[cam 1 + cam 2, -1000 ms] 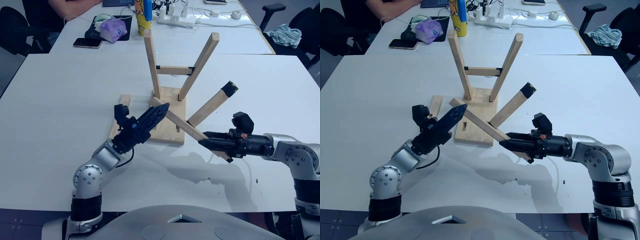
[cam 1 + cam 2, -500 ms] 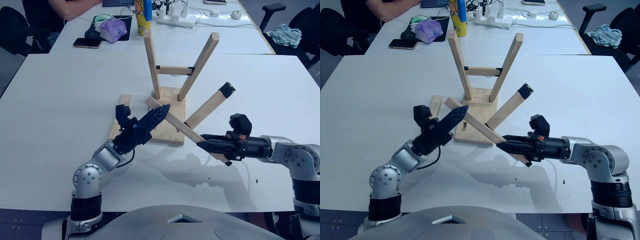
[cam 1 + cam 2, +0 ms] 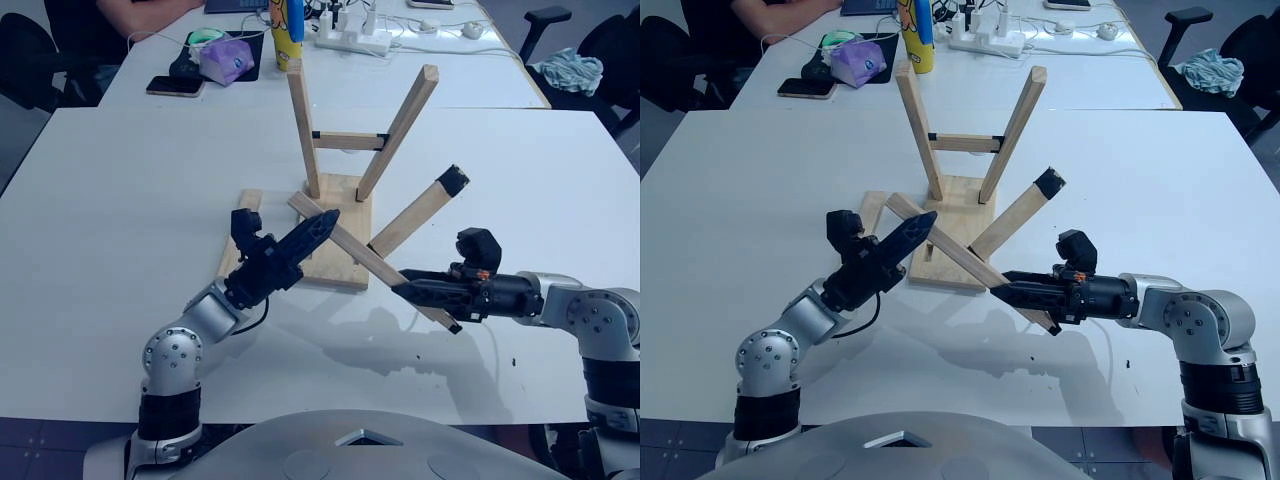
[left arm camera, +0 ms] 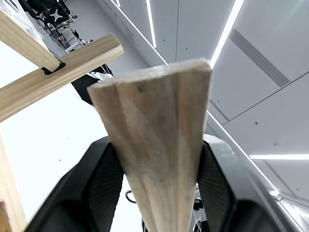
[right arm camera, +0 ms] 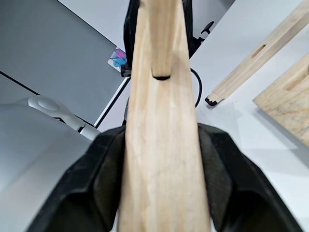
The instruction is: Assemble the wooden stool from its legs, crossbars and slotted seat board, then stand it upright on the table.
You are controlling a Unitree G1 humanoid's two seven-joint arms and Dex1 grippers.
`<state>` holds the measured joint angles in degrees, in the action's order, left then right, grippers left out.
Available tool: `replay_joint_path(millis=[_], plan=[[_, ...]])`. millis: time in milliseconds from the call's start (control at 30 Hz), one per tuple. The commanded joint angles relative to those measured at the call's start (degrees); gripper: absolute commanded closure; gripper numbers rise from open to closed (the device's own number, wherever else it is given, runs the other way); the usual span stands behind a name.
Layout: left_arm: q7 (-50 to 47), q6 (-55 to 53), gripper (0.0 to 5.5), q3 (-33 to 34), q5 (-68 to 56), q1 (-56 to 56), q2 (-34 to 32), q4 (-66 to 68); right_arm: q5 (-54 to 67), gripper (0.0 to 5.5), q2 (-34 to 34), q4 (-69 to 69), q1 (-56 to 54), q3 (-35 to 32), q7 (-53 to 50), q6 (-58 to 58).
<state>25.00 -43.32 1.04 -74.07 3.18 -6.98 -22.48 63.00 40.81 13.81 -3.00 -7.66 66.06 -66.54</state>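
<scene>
1. Seat board (image 3: 335, 268): flat rectangle of pale wood with slots, lying mid-scene on the smooth white tabletop (image 3: 120, 220).
2. Far legs (image 3: 303, 130): two square pale-wood bars rising splayed from the board's far end, joined by a thin crossbar (image 3: 350, 141).
3. Held leg (image 3: 355, 250): long square bar slanting above the board. The left pincer (image 3: 322, 222) is clamped on its far-left end, the right pincer (image 3: 400, 287) on its near-right end.
4. Capped crossbar (image 3: 420, 208): black-tipped bar tilted up to the right.
5. Loose bar (image 3: 247, 203): slotted strip lying flat beside the board's left edge.
</scene>
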Motion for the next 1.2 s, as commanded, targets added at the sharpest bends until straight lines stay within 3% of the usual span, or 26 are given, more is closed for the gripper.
replay_joint_path(millis=[33,267,400,533,700,800,1067,1200], plan=[[-0.39,1.64,3.41,1.55,1.33,-1.56,-0.23,1.13,0.79,2.83,1.02,1.39,0.52,0.42,-0.56,-0.97],[0.08,1.92,3.44,2.56,1.22,-1.28,-1.29,1.03,-0.80,1.77,2.00,-0.09,0.51,-1.69,-0.34,1.92],[1.03,1.82,3.46,5.62,1.31,-2.24,-4.33,1.47,-2.30,1.74,4.30,-6.08,0.08,-5.26,0.63,4.16],[2.84,0.00,3.46,12.89,-1.47,-5.14,-12.24,3.27,-5.91,1.74,4.03,-11.41,0.09,-6.94,0.03,8.87],[4.57,-2.85,3.46,20.69,-5.56,-10.08,-22.14,6.20,-20.40,1.74,-0.78,-5.83,3.81,0.81,-2.96,26.38],[5.47,-4.23,3.46,22.83,-6.80,-13.46,-26.17,7.77,-34.34,1.74,-4.04,0.46,6.99,9.75,-4.44,44.23],[7.78,-5.75,3.46,21.42,-5.12,-16.91,-28.20,9.53,-63.13,1.74,-9.36,-8.35,5.55,20.67,-14.55,83.28],[9.52,-6.37,3.46,17.22,-1.64,-19.31,-28.25,8.97,-71.35,1.74,-10.40,-13.46,3.50,24.05,-19.06,91.01]])
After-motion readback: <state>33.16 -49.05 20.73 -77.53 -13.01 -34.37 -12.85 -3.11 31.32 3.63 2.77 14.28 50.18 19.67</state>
